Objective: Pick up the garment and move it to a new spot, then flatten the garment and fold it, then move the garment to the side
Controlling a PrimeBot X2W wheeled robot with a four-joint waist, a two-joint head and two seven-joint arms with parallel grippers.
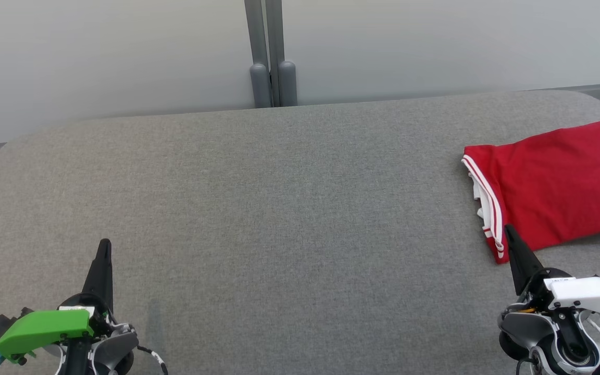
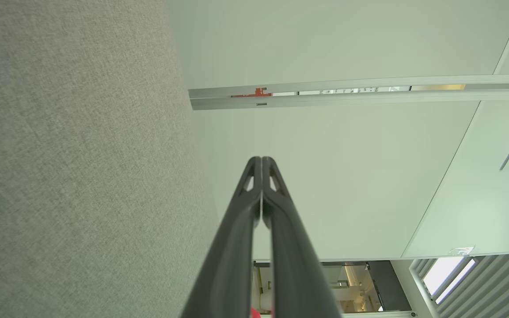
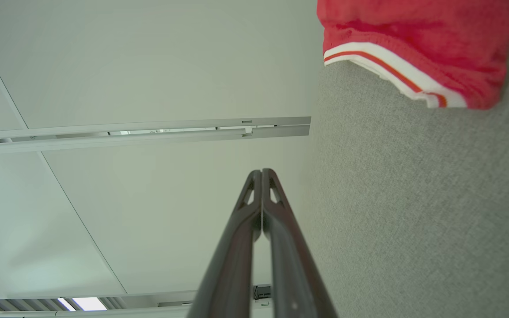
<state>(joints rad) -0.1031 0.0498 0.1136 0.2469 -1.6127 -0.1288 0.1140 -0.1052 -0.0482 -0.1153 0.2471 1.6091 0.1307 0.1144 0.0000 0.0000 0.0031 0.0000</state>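
2 pressed together and empty, left end effector (image 1: pixel 104 245), right end effector (image 1: pixel 508 232) near folded garment (image 1: pixel 555 182), grey surface (image 1: pixel 279 208)

Your head camera sits high, facing forward and down across the worktop (image 1: pixel 279 208) to the wall (image 1: pixel 123 52) behind, left end effector (image 1: pixel 104 244) at lower left, right end effector (image 1: pixel 508 230) at lower right. Your wrist cameras sit close over the worktop, rolled sideways, each looking along its own end effector toward that wall: fabric runs down the left of the left wrist view, the right of the right wrist view. All three share worktop and wall; head and right wrist also share the striped edge of the red garment (image 1: pixel 555 182).
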